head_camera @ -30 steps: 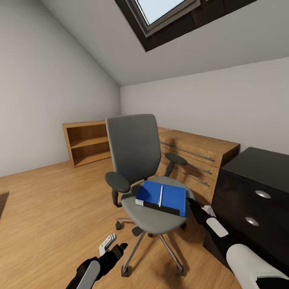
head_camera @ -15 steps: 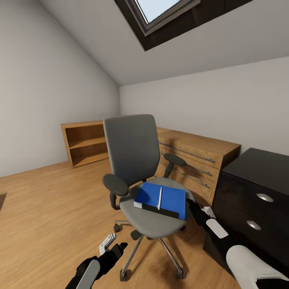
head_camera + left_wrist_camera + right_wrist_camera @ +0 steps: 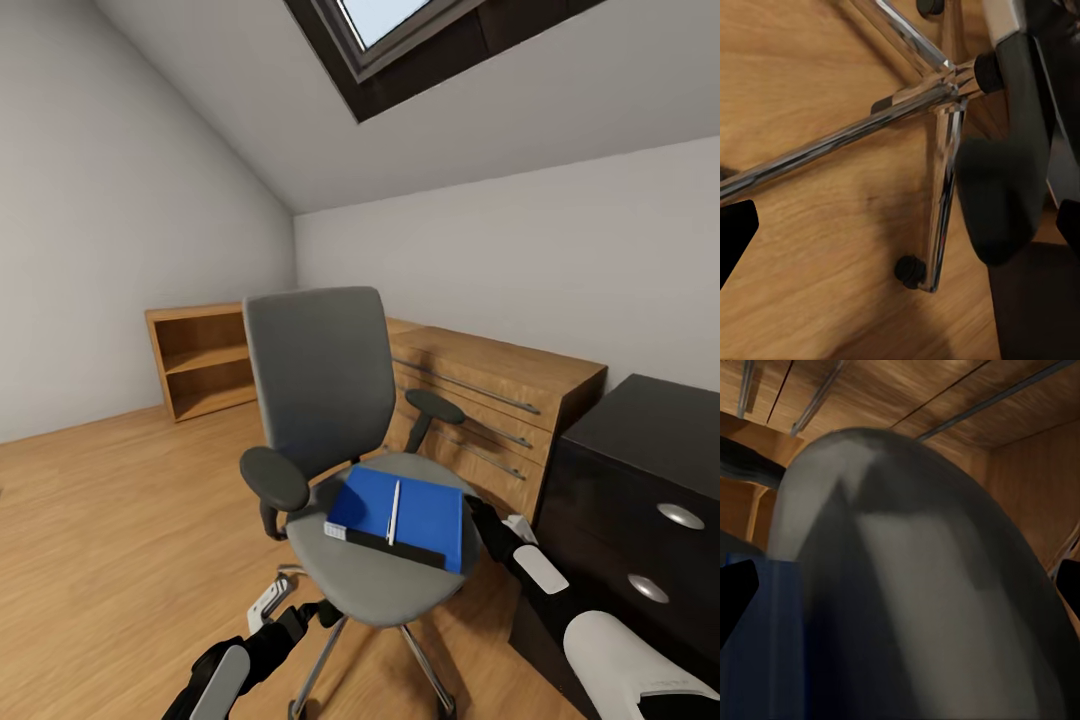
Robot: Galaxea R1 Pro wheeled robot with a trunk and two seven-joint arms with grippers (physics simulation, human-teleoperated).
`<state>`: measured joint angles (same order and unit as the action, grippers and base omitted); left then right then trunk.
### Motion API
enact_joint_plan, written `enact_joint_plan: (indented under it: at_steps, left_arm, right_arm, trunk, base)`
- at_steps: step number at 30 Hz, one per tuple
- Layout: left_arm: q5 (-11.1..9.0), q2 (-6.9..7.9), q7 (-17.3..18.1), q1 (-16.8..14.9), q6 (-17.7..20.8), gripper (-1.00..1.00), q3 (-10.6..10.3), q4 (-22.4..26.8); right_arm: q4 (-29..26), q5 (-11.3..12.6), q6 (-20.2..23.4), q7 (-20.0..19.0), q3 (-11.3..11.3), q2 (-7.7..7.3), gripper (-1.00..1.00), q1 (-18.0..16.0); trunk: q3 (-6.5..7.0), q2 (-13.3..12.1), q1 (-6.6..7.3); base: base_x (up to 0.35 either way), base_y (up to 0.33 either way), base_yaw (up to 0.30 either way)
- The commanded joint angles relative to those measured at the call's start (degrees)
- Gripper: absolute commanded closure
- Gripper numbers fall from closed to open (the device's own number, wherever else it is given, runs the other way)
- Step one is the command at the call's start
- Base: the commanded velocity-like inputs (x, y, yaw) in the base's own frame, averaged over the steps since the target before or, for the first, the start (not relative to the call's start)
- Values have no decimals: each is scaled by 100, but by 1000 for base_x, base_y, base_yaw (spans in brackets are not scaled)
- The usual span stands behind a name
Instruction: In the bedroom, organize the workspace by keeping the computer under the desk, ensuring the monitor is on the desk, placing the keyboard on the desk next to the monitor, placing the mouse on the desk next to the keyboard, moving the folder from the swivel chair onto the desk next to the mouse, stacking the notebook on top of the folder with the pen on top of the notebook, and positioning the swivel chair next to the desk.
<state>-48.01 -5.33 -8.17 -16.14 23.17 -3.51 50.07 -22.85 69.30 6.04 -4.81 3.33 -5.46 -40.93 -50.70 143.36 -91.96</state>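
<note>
Right now the swivel chair (image 3: 340, 440) stands on the wooden floor (image 3: 110, 500) in front of the robot, with the blue folder (image 3: 405, 510) lying flat on its grey seat and the pen (image 3: 393, 512) resting on top of the folder. A dark strip shows under the folder's near edge; it may be the notebook, but I cannot tell. The drawer unit (image 3: 640, 510) of the desk rises at the robot's right, just beside the chair.

What the coming grasp turns on is this: the folder lies just ahead of the right gripper (image 3: 478, 518), which sits at the seat's right edge, close against the folder's right side. The folder's long axis runs roughly across the seat, from the near left corner toward that gripper, so its short right edge is what the fingers would meet. By my judgement the right arm is much the nearer one.

The left gripper (image 3: 300, 615) hangs low beside the seat's front, above the chrome star base (image 3: 937, 105), well below the folder. Whether either gripper is spread wide or closed I cannot tell, since the fingertips appear as dark corners in the wrist views; neither visibly holds anything
</note>
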Motion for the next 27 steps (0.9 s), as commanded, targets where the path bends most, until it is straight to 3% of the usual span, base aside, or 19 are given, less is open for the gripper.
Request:
enact_joint_plan:
  at_steps: [1,27]
  left_arm:
    - [-60,0,-54,-2,14,-100,-9,11]
    - [-69,6,-44,-3,11,-100,1,11]
  right_arm:
    - [0,58,3,-13,36,-5,-100,-3]
    - [0,50,20,-22,48,76,-100,2]
  trunk:
    - [-6,3,1]
    - [-6,3,1]
  base:
    - [38,-8,0]
    - [6,-1,23]
